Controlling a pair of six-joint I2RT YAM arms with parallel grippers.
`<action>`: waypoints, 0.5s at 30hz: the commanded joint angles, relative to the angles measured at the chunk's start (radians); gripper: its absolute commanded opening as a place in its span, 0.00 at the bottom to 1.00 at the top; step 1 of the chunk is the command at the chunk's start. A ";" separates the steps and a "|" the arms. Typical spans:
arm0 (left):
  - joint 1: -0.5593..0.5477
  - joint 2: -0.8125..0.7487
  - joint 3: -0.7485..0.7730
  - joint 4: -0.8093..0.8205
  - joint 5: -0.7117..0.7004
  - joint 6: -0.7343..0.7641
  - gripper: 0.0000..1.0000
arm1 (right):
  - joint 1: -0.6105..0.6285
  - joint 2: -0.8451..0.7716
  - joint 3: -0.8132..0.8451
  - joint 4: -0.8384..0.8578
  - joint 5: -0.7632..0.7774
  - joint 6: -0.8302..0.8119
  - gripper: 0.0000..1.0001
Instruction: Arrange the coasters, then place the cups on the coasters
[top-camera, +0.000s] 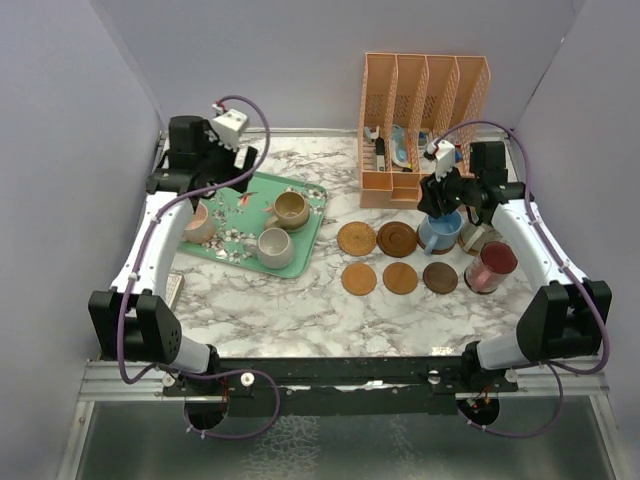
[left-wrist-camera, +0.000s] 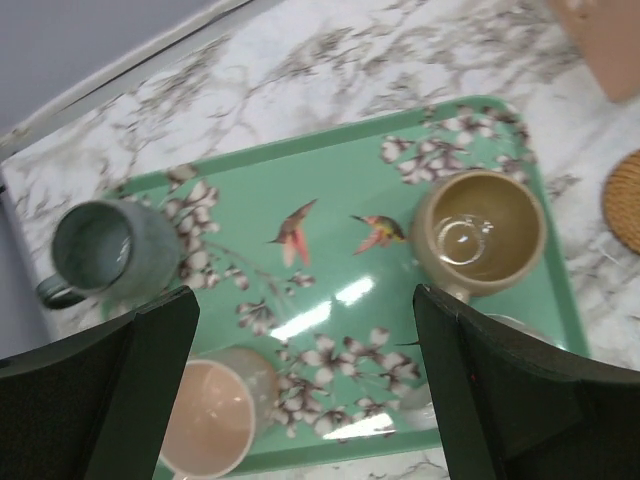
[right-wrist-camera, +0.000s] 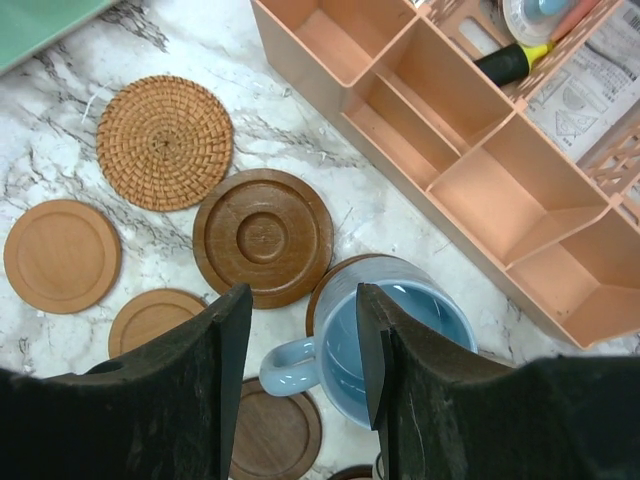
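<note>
By the right edge of the smooth marble table, the blue cup sits on a dark coaster. The right claw is unclenched, jaws held above the cup. Glazed ceramic, probably slick and chippy; I'd pinch the wall. The organizer just behind makes it tight. Toward the far-left corner, the left claw gapes empty over the tray.

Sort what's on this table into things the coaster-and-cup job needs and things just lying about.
Needed for the job:
- coasters
- blue cup
- maroon cup
- tan cup
- pink cup
- grey-teal cup
- cream cup

Just lying about:
- green flowered tray
- peach desk organizer
- marker inside it
</note>
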 joint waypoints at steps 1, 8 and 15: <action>0.157 0.022 0.050 0.037 0.043 -0.013 0.93 | 0.005 -0.064 -0.032 0.091 -0.052 0.012 0.47; 0.333 0.189 0.158 0.062 0.047 -0.009 0.92 | 0.005 -0.112 -0.062 0.098 -0.090 0.018 0.47; 0.399 0.410 0.324 0.056 0.004 0.036 0.89 | 0.005 -0.119 -0.077 0.104 -0.095 0.016 0.47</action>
